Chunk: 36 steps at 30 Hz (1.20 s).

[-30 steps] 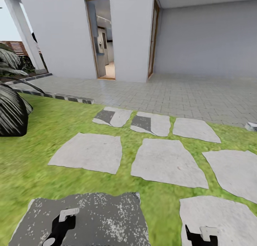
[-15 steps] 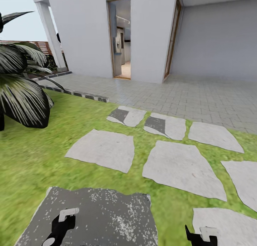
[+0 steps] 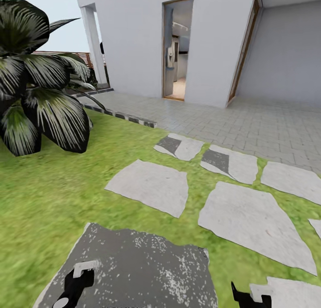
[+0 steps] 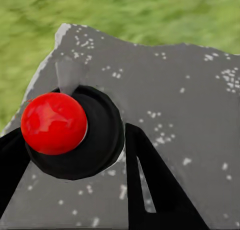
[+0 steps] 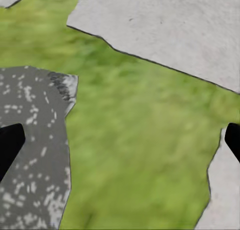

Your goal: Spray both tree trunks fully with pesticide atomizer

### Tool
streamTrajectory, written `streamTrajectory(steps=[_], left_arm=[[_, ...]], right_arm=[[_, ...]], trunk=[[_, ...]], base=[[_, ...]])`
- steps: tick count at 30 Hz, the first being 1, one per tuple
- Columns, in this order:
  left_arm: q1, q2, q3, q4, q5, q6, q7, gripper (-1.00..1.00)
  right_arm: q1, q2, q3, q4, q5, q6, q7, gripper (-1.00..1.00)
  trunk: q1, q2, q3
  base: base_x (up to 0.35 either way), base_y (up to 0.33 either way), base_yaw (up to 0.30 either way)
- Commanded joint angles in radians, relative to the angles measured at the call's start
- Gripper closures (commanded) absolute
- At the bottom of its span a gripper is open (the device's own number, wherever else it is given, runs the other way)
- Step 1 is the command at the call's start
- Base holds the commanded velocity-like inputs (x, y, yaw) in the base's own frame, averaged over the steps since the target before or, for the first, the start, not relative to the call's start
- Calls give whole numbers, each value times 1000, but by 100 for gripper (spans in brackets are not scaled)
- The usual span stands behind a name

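- At the bottom left of the head view, the left hand [image 3: 73, 285] hangs over a dark speckled stepping stone [image 3: 133, 268]. In the left wrist view, the left hand's black fingers [image 4: 155, 190] stand either side of a red ball on a black round base [image 4: 55, 122]. Whether they press on it I cannot tell.
- At the bottom right of the head view, the right hand [image 3: 252, 295] shows just above the frame's lower edge, over the edge of a pale stepping stone [image 3: 290, 294]. In the right wrist view its black fingertips [image 5: 10, 142] sit at the two side edges of the frame, spread wide apart with only grass and stone between them.
- Green lawn [image 3: 49, 201] of the garden fills the lower and left parts of the head view, running around the stones.
- Farther up, pale grey stepping stones lie in the grass: one at centre [image 3: 151, 185], a larger one to its right [image 3: 254, 221], and smaller ones beyond, two of them partly dark [image 3: 178, 146].
- In the upper left stands a broad-leaved dark plant [image 3: 40, 98] with white-streaked leaves.
- Behind the stones, a grey paved patio [image 3: 249, 125] crosses the middle of the frame, with a striped kerb [image 3: 125, 117] along its grass edge.
- At the top, a white house wall [image 3: 133, 40] holds an open wood-framed doorway [image 3: 178, 49] looking indoors.
- At far upper left, a strip of brown slatted fence [image 3: 67, 54] shows under pale sky.
- The atomizer and the tree trunks cannot be made out here.
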<state>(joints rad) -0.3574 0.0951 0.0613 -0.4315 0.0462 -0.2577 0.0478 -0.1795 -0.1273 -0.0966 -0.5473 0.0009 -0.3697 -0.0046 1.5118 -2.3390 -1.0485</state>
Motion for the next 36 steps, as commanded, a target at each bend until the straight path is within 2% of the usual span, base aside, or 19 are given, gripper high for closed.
streamTrajectory(steps=[1, 7, 36], left_arm=[[0, 0, 0, 0, 0, 0, 0, 100], [0, 0, 0, 0, 0, 0, 0, 100], [0, 0, -1, 0, 0, -2, 0, 100]], right_arm=[[0, 0, 0, 0, 0, 0, 0, -100], [0, 0, 0, 0, -1, 0, 0, -100], [0, 0, 0, 1, -1, 0, 0, -100]], trunk=[[0, 0, 0], [0, 0, 0], [0, 0, 0]], base=[[0, 298, 279], [0, 151, 279], [0, 3, 279]])
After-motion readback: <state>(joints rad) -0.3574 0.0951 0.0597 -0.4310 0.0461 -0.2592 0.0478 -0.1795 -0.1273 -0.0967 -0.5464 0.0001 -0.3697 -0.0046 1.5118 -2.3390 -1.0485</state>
